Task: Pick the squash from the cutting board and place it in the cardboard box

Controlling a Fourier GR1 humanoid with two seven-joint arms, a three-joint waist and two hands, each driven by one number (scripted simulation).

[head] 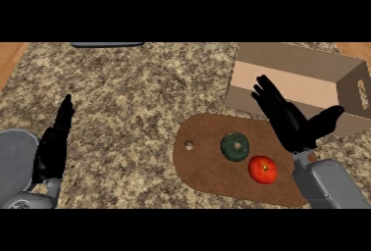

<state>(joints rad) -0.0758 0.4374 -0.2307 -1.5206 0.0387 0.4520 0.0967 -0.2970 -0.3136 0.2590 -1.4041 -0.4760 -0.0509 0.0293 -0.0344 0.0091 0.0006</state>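
We see the dark green round squash (pixel 235 146) mid-frame on the brown rounded cutting board (pixel 210 171), with a red tomato (pixel 262 169) just beside it at lower right. The right hand (pixel 290 125), fingers spread and holding nothing, covers the board's right edge and part of the tan cardboard box (pixel 290 73) at upper right. At the left edge the left hand (pixel 54 144) rests released, fingers up. A grey object (pixel 107 44) is cut off at the top and we can't identify it. The surface is a speckled granite counter (pixel 130 88), with a wooden strip (pixel 11 59) at upper left.
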